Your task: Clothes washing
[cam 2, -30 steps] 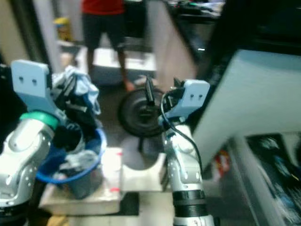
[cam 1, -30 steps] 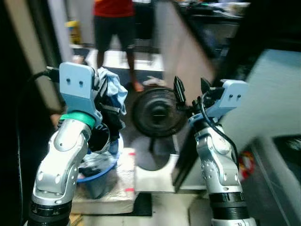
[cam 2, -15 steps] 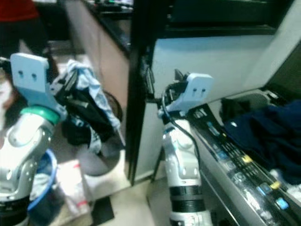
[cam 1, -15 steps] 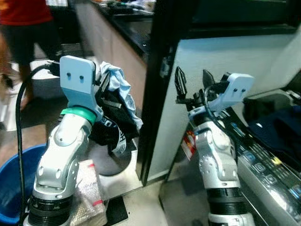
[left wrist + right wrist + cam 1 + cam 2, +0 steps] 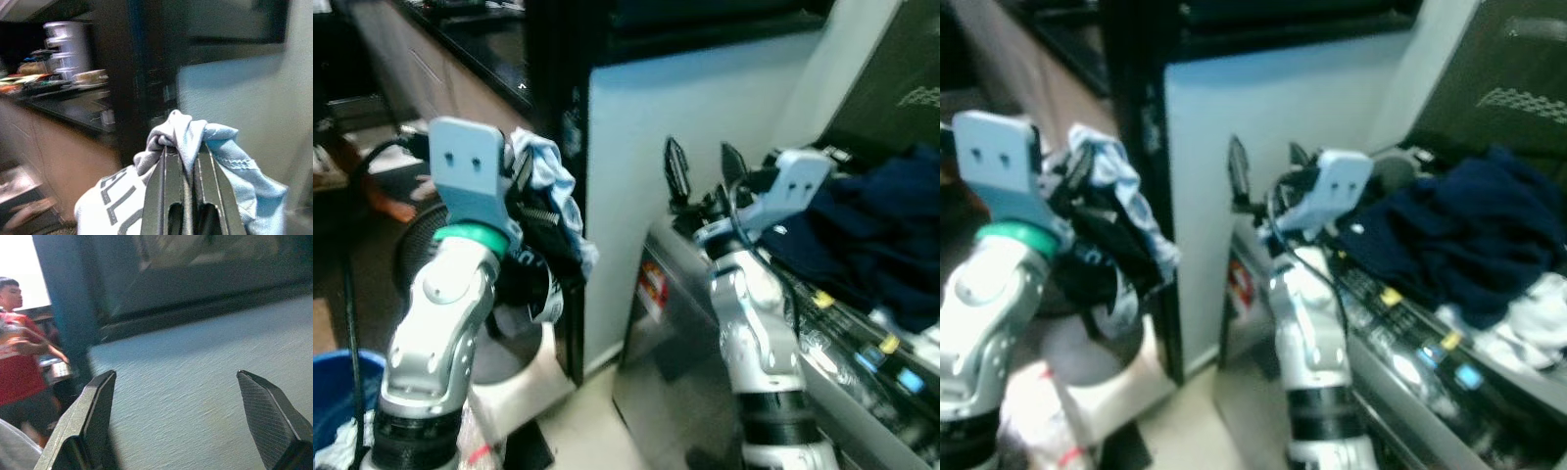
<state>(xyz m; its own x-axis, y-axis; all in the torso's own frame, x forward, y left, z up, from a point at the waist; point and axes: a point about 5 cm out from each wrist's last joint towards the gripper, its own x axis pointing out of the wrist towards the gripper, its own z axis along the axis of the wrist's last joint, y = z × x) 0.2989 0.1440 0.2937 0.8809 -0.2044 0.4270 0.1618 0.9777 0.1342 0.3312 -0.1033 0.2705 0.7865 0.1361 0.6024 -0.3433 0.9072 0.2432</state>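
My left gripper (image 5: 183, 157) is raised at chest height and shut on a bundle of clothes (image 5: 546, 208), a light blue cloth over a black and white garment that hangs below it. The light blue cloth (image 5: 215, 142) wraps over both shut fingers. My right gripper (image 5: 700, 164) is held up open with nothing between its fingers (image 5: 95, 406), in front of a pale wall panel (image 5: 695, 103). To the right stands the washing machine (image 5: 847, 338), with a heap of dark navy clothes (image 5: 876, 220) lying on top of it and a white cloth (image 5: 1540, 311) beside them.
A blue basket (image 5: 331, 397) with some laundry sits at the lower left by my left arm. A black fan (image 5: 411, 257) on a dark grey base stands behind that arm. A dark upright post (image 5: 553, 88) edges the pale panel. A person in red (image 5: 19, 363) stands off in the right wrist view.
The camera has swung to the right: the washing machine and navy heap now take up the right side, the basket has slid to the left edge. Both arms keep their pose and grip.
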